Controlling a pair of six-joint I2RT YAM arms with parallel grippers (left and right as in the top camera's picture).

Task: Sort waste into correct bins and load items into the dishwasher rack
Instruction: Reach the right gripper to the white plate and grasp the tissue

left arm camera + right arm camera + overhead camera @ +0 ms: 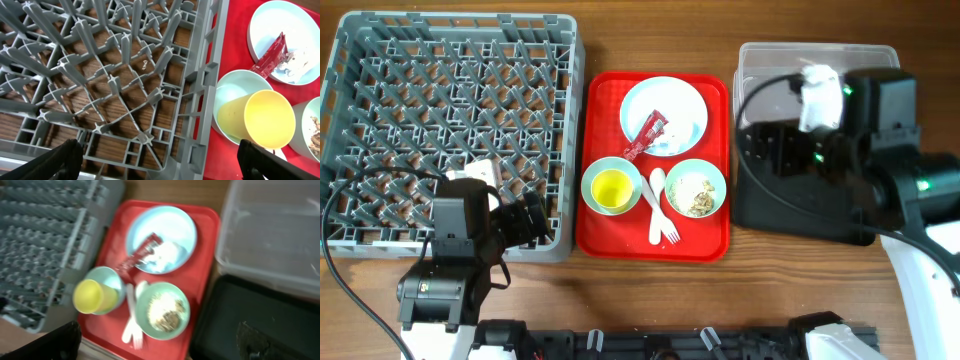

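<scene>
1. Spreading wide with nothing between them, the left fingers (55, 162) show only as dark tips cut off at the bottom corners of the wrist view. They hang over the rack's (125, 75) near right corner.
2. Just past the rack wall, the cup (262, 120) sits in a bowl (227, 92) on the red tray (235, 30).
3. The right fingers (50, 345) are also apart and empty, and only blurred tips show.
4. Below them, out of focus, the plate (170, 222) carries the wrapper (140, 255) and a white scrap (167, 255). The second bowl (141, 300) holds crumbs (165, 314).
5. The spoon (656, 182) and fork (671, 234) lie crossed between the bowls.
6. From overhead, the right arm (880, 110) hides much of the tub (765, 60) and black tray (790, 215) on the counter (650, 290).
</scene>
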